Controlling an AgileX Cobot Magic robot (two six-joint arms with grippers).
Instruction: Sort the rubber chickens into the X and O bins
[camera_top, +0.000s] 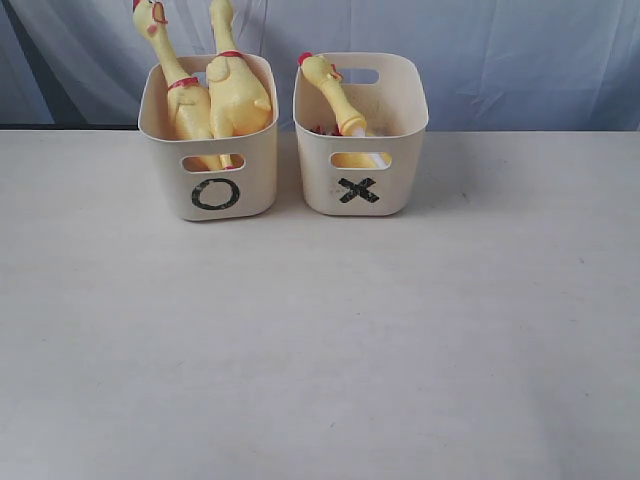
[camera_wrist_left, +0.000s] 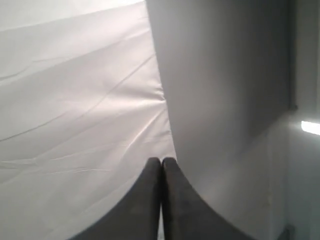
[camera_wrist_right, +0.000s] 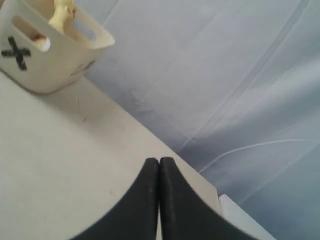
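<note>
Chickens (camera_top: 240, 100) stand two together, necks up, in the O bin (camera_top: 255, 190) at eleven o'clock on the table (camera_top: 320, 350). The third chicken (camera_top: 335, 95) leans in the X bin (camera_top: 400, 170) at twelve, so sorting looks done. Accordingly the left claw (camera_wrist_left: 161, 162) and right claw (camera_wrist_right: 159, 162) are pinched closed on nothing, off the bins.
</note>
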